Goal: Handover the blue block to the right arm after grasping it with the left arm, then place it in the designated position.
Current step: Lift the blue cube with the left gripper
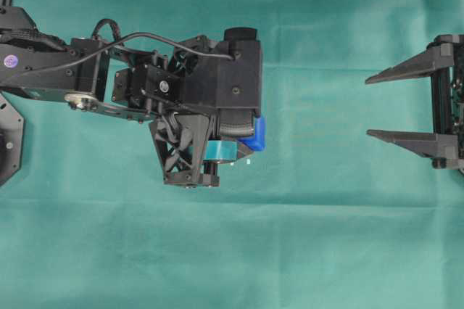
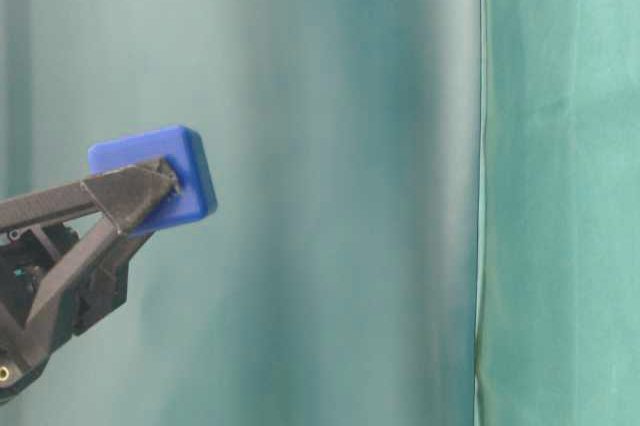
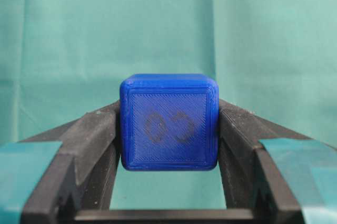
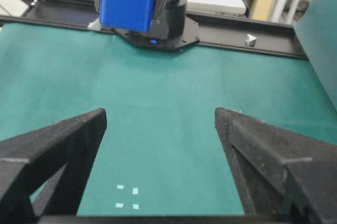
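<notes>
You had the blue block (image 3: 169,122) pinched between the left arm's teal-taped fingers (image 3: 87,145) — rigid, light, probably slick plastic — so the right arm's spread fingers (image 4: 63,155) should have taken its free faces squarely.

Block (image 1: 255,133) between left pincer (image 1: 243,146) fingers, well left of right pincer (image 1: 383,106).

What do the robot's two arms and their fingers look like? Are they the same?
Both are black. The left arm has bolted black blocks, a thin black cable looping over the top, a round sticker near its base, and teal tape bands on its pointed fingers. The right arm's fingers are plain black, long tapering wedges with no tape.
</notes>
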`<control>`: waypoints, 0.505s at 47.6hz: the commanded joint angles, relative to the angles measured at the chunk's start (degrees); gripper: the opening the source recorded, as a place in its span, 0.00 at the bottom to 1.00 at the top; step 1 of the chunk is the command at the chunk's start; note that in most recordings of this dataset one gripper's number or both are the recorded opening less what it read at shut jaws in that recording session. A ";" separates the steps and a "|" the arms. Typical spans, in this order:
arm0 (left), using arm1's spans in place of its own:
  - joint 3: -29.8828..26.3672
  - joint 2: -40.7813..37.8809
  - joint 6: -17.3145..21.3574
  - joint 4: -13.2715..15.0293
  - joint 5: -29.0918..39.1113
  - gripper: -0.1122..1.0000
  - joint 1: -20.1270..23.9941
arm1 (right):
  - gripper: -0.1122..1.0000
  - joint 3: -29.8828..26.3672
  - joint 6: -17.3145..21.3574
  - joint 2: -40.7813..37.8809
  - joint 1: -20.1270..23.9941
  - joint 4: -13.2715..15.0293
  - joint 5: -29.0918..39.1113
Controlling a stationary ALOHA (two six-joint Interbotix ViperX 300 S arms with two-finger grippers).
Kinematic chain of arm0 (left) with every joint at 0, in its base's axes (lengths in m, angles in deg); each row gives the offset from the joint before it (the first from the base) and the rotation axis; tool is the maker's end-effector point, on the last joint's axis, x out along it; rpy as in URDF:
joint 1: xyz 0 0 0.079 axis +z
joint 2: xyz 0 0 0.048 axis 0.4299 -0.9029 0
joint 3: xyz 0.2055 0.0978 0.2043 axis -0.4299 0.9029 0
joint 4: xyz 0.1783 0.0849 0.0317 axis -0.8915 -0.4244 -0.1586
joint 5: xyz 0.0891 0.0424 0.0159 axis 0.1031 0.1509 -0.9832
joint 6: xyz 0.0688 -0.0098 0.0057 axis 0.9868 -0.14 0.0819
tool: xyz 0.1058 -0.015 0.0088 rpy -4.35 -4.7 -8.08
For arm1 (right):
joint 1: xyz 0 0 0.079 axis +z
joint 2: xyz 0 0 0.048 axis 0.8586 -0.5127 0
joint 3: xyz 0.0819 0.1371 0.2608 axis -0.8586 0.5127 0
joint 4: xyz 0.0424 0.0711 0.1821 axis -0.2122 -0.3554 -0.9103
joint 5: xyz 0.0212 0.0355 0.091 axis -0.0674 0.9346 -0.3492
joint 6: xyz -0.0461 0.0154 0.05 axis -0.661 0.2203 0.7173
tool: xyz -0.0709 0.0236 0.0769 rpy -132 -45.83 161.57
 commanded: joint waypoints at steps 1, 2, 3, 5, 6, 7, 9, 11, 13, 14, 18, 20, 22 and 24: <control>-1.41 1.58 0.09 -0.35 -0.18 0.52 -0.26 | 0.95 -1.58 0.00 -0.44 -0.09 0.09 -0.26; -1.41 1.67 0.09 -0.26 -0.26 0.52 -0.26 | 0.95 -1.58 0.00 -0.44 -0.09 0.09 -0.26; -1.41 1.58 0.09 -0.26 -0.26 0.52 -0.26 | 0.95 -1.58 0.00 -0.44 -0.09 0.09 -0.26; -1.41 1.58 0.09 -0.26 -0.26 0.52 -0.18 | 0.95 -1.58 0.00 -0.53 0.00 0.09 -0.26; -1.32 1.58 0.09 -0.35 -0.26 0.52 -0.26 | 0.95 -1.58 0.00 -0.44 -0.09 0.09 -0.26; -1.32 1.67 0.09 -0.26 -0.35 0.52 -0.26 | 0.95 -1.58 0.00 -0.44 0.00 0.09 -0.26; -1.23 1.67 0.09 -0.26 -0.35 0.52 -0.26 | 0.95 -1.58 0.00 -0.53 -0.09 0.09 -0.18; -1.23 1.67 0.09 -0.35 -0.35 0.52 -0.26 | 0.95 -1.58 0.00 -0.53 -0.09 0.09 -0.26; -1.23 1.67 0.09 -0.26 -0.44 0.52 -0.26 | 0.95 -1.58 0.00 -0.53 -0.09 0.09 -0.26; -1.23 1.67 0.09 -0.26 -0.44 0.52 -0.26 | 0.95 -1.58 0.00 -0.44 -0.09 0.09 -0.26; -1.23 1.67 0.09 -0.26 -0.53 0.52 -0.26 | 0.95 -1.58 0.00 -0.44 -0.09 0.09 -0.18; -1.23 1.67 0.09 -0.35 -0.53 0.52 -0.26 | 0.95 -1.58 -0.09 -0.44 0.00 0.09 -0.18; -1.23 1.67 0.09 -0.35 -0.53 0.52 -0.26 | 0.95 -1.58 -0.09 -0.53 -0.09 0.09 -0.26; -1.23 1.67 0.09 -0.35 -0.62 0.52 -0.26 | 0.95 -1.58 -0.09 -0.44 -0.09 0.09 -0.26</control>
